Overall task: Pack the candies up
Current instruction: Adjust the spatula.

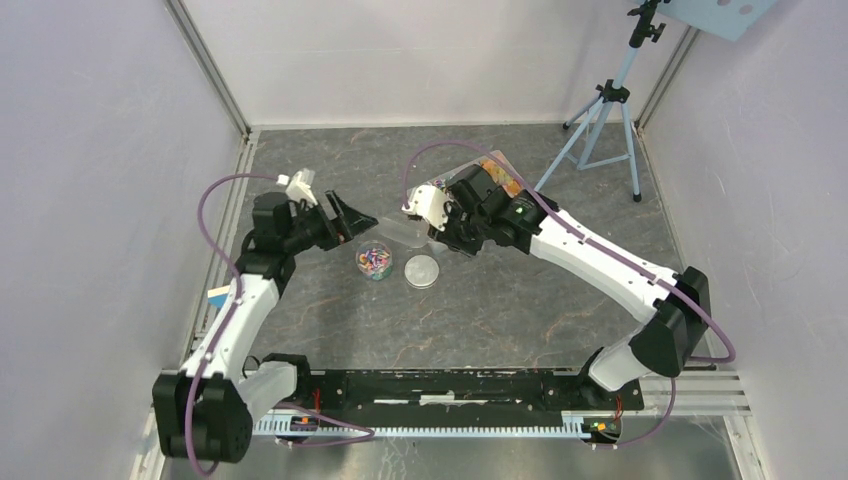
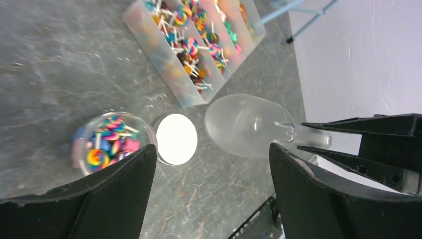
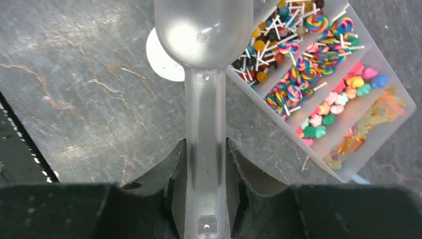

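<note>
While left end effector (image 2: 211, 149) gapes | right end effector (image 3: 205, 149) grips scoop (image 3: 201, 30)

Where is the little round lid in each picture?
Top camera: the lid lies mid-table, right of the candy jar.
Left wrist: lid is left of centre, between the jar and the clear scoop.
Right wrist: lid peeks out top left, behind the scoop.
Shared landmark: the scoop, close to the lid in all three.
</note>
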Controlling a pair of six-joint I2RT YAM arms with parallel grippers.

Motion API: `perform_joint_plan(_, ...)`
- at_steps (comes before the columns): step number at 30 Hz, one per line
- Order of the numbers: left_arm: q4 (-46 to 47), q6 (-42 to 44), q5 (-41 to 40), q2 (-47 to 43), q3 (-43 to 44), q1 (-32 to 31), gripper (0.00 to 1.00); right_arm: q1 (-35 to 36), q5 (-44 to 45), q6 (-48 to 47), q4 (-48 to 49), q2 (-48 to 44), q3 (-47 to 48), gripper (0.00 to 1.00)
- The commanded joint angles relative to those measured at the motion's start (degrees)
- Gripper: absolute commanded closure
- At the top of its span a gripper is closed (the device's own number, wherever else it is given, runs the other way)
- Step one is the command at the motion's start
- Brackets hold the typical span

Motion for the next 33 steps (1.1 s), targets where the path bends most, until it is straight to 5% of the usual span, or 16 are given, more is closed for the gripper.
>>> perform_joint_plan(1,8.1,-6.0,5.1,5.0,1.6,-4.6,0.12,-1.0,-7.3,1.3,4.9,-4.4,-1.2,1.0)
perform_joint_plan(24,4.4,-7.2,-1.9,10.4,2.8,-14.1,0.31,-8.2,-20.0,10.1,28.4,-25.1,-21.1,1.0)
perform_joint_plan(33,5.8,-8.5,-2.6,11.0,1.4,-16.5,0.37,-8.9,-18.2,15.3,37.4,-27.3,-27.1,1.0)
